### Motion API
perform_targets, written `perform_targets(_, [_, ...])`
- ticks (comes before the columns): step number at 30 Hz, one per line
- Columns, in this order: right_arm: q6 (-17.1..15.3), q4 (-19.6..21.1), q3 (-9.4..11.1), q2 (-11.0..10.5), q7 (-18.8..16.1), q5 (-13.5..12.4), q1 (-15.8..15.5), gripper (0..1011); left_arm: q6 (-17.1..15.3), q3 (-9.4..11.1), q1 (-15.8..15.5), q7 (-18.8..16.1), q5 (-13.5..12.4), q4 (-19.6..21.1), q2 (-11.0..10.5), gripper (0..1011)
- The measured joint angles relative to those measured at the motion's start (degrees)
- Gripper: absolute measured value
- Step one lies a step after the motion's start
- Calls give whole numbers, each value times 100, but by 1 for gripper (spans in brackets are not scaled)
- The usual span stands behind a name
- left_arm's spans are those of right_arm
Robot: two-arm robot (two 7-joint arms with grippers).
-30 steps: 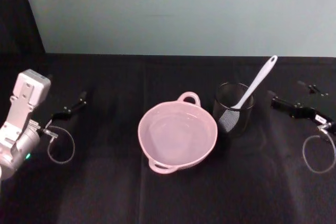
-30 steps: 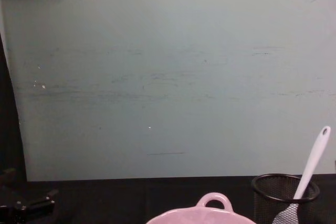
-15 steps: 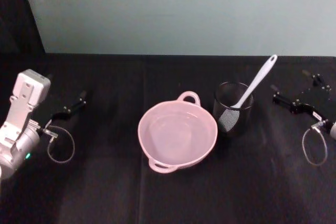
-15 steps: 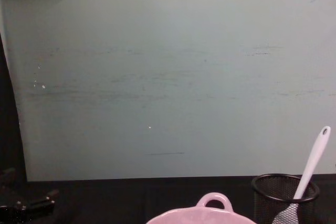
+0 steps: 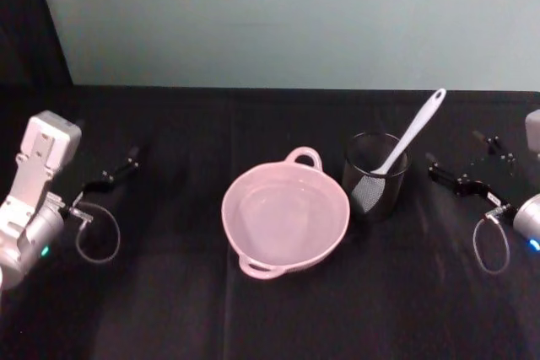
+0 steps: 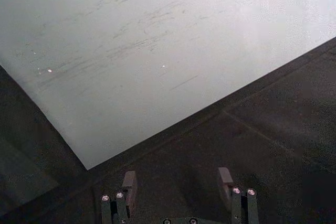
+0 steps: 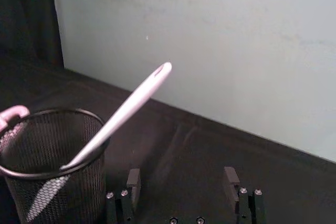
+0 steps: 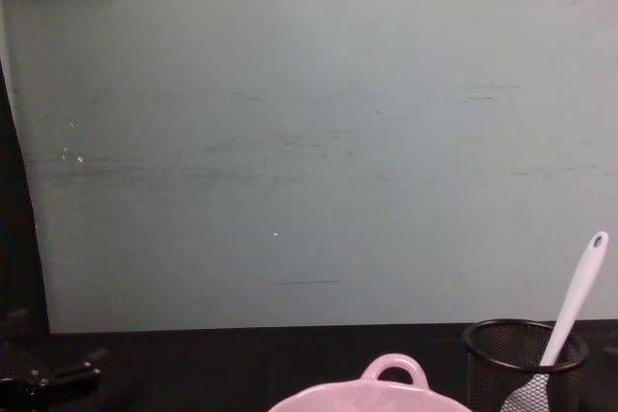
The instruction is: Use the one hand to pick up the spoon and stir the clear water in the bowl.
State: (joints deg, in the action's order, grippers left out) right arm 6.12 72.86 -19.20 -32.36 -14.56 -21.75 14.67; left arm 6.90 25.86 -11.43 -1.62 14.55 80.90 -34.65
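Note:
The white spoon (image 5: 411, 134) stands tilted in a black wire-mesh cup (image 5: 375, 176), bowl end down and handle leaning up to the right. The same spoon (image 7: 126, 109) leans out of the cup (image 7: 50, 156) in the right wrist view, ahead of and off to one side of my fingers. The pale pink bowl (image 5: 285, 215) holds clear water just left of the cup. My right gripper (image 5: 464, 164) is open a little to the right of the cup, holding nothing. Its two pads (image 7: 133, 181) stand well apart. My left gripper (image 5: 114, 174) is parked open at the far left.
The table is covered in black cloth (image 5: 169, 309), with a pale green wall (image 5: 278, 14) behind it. A cable loop (image 5: 99, 238) hangs off the left wrist and another cable loop (image 5: 489, 246) off the right. In the chest view the spoon (image 8: 576, 296) rises from the cup (image 8: 521, 359) beside the bowl (image 8: 377, 393).
My right gripper has shifted left toward the mesh cup, and its wrist has come into the head view. The left arm, spoon and bowl have not moved.

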Motion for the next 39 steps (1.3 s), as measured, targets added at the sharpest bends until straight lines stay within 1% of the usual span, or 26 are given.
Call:
perform_targets(1, [-91,6,5,16,30,24,0,1004,0,0,0,0,0,0,0,1011])
perform_targets(4, [-195,47,16,25,86,63,-7,1004,0,0,0,0,0,0,0,1011])
perform_targets(39, [-127,34,17,10,61,19,-11,1004,0,0,0,0,0,0,0,1011])
